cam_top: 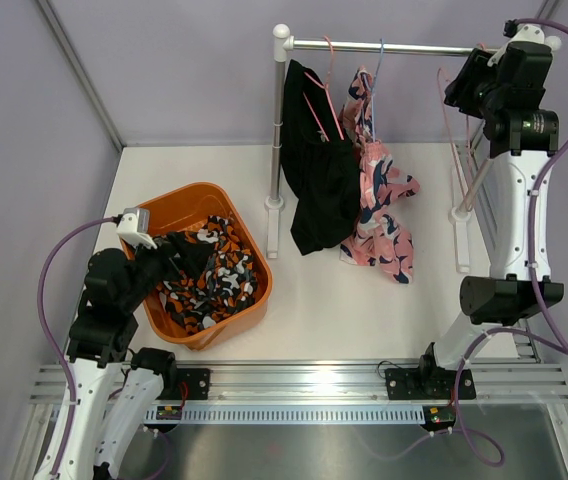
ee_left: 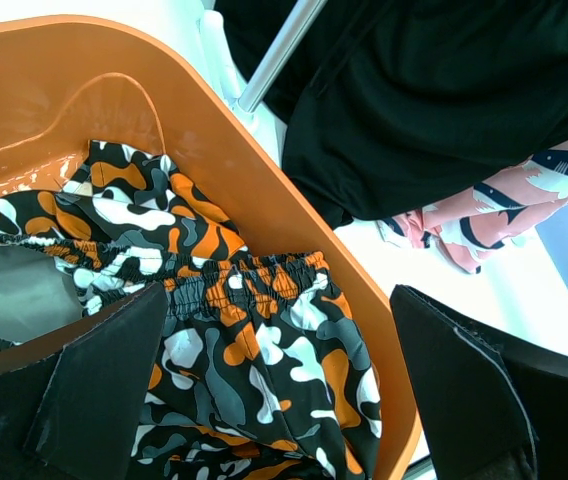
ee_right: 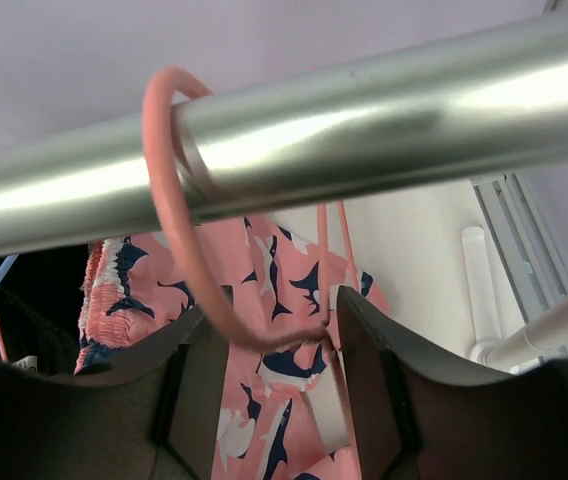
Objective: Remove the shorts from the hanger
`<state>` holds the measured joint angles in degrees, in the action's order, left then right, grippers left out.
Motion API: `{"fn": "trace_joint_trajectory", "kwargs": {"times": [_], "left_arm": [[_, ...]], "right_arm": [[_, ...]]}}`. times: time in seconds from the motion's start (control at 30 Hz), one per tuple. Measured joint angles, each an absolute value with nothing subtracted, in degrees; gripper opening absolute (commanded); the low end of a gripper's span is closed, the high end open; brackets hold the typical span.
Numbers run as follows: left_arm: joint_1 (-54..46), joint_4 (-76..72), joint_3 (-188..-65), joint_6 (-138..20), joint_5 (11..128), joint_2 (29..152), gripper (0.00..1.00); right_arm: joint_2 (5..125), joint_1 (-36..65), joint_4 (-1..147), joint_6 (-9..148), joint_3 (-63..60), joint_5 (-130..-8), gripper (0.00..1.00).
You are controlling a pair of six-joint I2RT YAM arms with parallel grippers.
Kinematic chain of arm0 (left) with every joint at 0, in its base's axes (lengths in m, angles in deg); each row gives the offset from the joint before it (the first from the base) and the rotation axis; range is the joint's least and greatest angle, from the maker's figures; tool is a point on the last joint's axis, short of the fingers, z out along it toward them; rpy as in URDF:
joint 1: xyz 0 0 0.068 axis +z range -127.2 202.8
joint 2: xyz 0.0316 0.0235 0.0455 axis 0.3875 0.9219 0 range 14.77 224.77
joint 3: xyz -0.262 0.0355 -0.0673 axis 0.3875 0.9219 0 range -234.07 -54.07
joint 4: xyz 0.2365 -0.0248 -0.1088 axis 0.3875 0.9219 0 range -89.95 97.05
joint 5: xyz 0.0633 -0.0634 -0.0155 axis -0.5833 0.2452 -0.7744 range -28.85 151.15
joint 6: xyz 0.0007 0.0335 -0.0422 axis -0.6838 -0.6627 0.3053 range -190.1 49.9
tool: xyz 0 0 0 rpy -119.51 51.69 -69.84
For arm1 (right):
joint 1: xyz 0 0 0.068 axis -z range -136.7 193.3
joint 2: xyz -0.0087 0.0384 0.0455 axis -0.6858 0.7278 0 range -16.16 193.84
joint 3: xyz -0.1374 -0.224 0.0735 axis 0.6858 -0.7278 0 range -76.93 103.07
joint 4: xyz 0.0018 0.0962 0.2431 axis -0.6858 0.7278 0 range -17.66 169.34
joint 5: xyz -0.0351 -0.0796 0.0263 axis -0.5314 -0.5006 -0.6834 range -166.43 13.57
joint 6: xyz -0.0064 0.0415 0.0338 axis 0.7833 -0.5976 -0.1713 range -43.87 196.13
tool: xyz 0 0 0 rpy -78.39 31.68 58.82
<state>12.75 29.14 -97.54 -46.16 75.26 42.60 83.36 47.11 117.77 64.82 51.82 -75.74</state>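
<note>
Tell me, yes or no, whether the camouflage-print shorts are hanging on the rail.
No, the camouflage-print shorts lie bunched inside the orange basket on the table, well apart from the rail.

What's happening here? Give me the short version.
The camouflage shorts lie in the orange basket, with the left tool open above them. The black shorts and pink shorts hang on the rail. The right tool is open around a pink hanger's hook up there.
</note>
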Motion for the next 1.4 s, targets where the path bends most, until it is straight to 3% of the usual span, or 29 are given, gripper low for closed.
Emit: {"fn": "trace_joint_trajectory", "kwargs": {"times": [0.33, 0.57, 0.77, 1.03, 1.4], "left_arm": [[12.75, 29.14, -97.54, -46.2, 75.23, 42.6, 0.99], [12.75, 29.18, -97.54, -46.42, 75.23, 42.6, 0.99], [12.75, 30.14, -97.56, -48.32, 75.39, 43.87, 0.99], [12.75, 32.06, -97.58, -50.27, 74.67, 44.5, 0.99], [12.75, 34.97, -97.62, -51.93, 70.95, 38.34, 0.99]], "right_arm": [[76.85, 47.11, 119.06, 63.22, 49.89, -80.09, 0.66], [66.38, 46.72, 118.4, 62.04, 41.0, -81.95, 0.69], [60.08, 35.48, 116.72, 62.46, 39.18, -84.97, 0.69], [67.08, 22.63, 112.59, 64.4, 39.84, -87.9, 0.67], [75.89, 20.4, 103.19, 68.95, 38.4, -94.76, 0.64]]}}
